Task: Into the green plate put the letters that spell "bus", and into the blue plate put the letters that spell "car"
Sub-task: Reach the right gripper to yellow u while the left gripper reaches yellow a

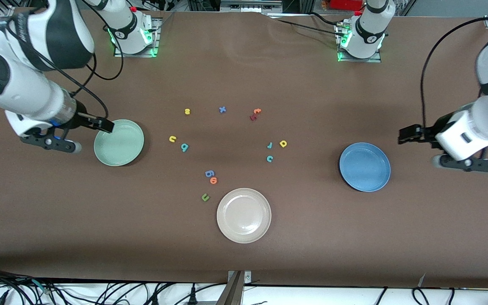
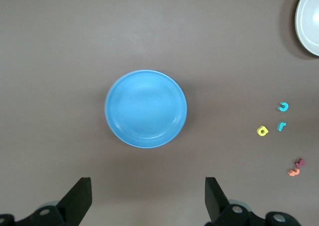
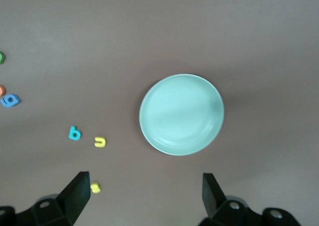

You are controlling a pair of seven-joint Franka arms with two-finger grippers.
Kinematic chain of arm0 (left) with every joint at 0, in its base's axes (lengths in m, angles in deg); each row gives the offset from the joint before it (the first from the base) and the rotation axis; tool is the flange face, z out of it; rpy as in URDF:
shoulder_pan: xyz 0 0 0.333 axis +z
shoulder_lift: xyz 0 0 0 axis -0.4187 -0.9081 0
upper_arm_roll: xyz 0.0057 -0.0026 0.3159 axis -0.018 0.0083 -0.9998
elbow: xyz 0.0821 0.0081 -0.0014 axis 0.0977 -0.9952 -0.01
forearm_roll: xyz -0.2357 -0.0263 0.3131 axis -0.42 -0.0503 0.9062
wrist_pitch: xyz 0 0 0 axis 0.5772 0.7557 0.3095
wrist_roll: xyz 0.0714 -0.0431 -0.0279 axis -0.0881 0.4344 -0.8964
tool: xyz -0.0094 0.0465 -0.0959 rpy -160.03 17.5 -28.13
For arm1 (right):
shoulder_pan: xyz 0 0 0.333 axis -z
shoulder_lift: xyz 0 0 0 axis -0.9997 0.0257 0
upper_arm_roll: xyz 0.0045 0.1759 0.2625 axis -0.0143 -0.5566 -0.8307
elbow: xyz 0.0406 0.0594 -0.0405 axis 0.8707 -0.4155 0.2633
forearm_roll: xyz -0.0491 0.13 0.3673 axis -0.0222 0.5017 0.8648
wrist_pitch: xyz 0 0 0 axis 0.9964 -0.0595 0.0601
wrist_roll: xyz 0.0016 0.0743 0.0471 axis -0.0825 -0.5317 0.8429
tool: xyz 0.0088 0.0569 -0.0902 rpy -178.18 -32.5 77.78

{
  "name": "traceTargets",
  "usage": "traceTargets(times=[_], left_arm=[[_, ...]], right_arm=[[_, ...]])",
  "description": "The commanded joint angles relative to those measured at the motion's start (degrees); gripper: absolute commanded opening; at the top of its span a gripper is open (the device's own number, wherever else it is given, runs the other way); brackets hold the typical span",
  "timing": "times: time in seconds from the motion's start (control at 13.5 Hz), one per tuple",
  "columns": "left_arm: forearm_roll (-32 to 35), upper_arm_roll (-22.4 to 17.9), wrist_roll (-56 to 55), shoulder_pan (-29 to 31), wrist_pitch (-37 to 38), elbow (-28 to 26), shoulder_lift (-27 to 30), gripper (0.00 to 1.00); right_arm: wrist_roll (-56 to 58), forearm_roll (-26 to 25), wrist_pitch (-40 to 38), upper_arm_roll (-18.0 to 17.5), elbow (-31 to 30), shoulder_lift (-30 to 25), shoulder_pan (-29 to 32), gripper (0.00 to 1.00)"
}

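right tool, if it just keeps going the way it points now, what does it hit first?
Likely the green plate: the right tool, open, points at it from above. The plate looks empty, so it would meet the bare dish, though it is still well above it.

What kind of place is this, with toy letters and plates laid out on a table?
Most likely a robotics lab or test bench. Two white robot arms are bolted along one edge of the brown-covered table, the left pincer open near the blue plate, and bundles of cables run along the table's nearest edge.
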Motion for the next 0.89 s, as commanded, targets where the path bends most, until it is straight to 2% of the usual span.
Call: traceTargets(times=[0.0, 0.22, 0.44, 0.67, 0.82], left_arm=[[-0.8, -0.5, -4.2, -3.5, -2.2, 0.5, -3.7, 1.0], [-0.8, -0.5, -6.9, -6.4, -6.5, 0.0, -8.4, 1.0], [-0.9, -0.4, -9.9, -9.1, -10.3, -0.3, -11.7, 1.0], [-1.0, 0.0, -13.1, -11.0, -16.6, -6.1, -11.5, 1.0], [-3.6, 1.0, -17.5, -11.2, -19.0, -9.8, -10.3, 1.0]], right_arm=[[-4.6, 1.1, 5.5, 0.4, -2.8, 1.3, -2.5, 0.99], [-6.0, 1.2, 12.2, -0.5, -10.1, 1.5, -3.4, 0.99], [-7.1, 1.2, 26.9, -2.2, -21.4, 1.6, -3.4, 0.99], [-8.6, 1.2, 32.7, -3.3, -23.1, 6.0, -3.6, 0.98], [-8.9, 1.2, 35.9, -3.9, -23.2, 8.6, -3.7, 0.98]])
